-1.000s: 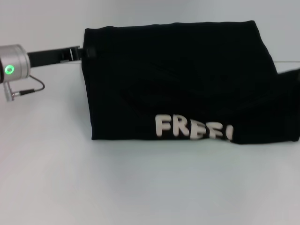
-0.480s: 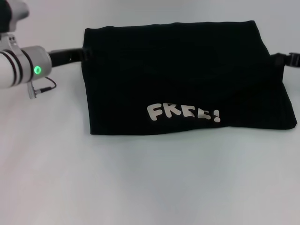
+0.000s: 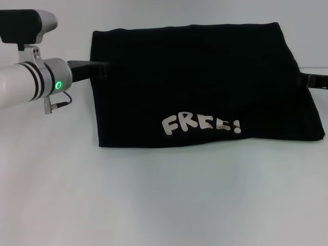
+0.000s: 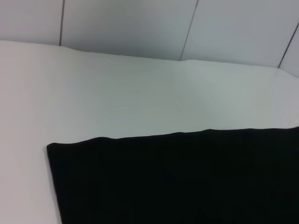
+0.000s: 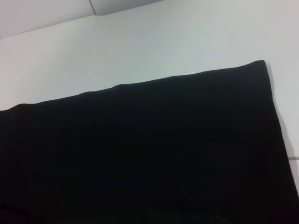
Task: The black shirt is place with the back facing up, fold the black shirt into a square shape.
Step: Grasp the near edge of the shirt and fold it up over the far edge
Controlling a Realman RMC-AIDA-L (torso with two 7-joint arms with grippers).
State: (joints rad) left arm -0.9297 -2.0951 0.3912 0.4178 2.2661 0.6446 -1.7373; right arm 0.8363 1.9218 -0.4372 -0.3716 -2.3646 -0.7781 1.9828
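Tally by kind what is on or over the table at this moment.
Shirts: 1, the black shirt, folded, white FREE! print up.
Grippers: 2, the left gripper and the right gripper, at opposite shirt edges.
Total: 3.

White "FREE!" printed on the black shirt [image 3: 205, 72].

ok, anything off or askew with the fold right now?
Slightly. The black shirt lies flat but as a trapezoid, not a square: its near right corner flares wider than the far edge. White "FREE!" lettering faces up. Left gripper and right gripper sit at its side edges.
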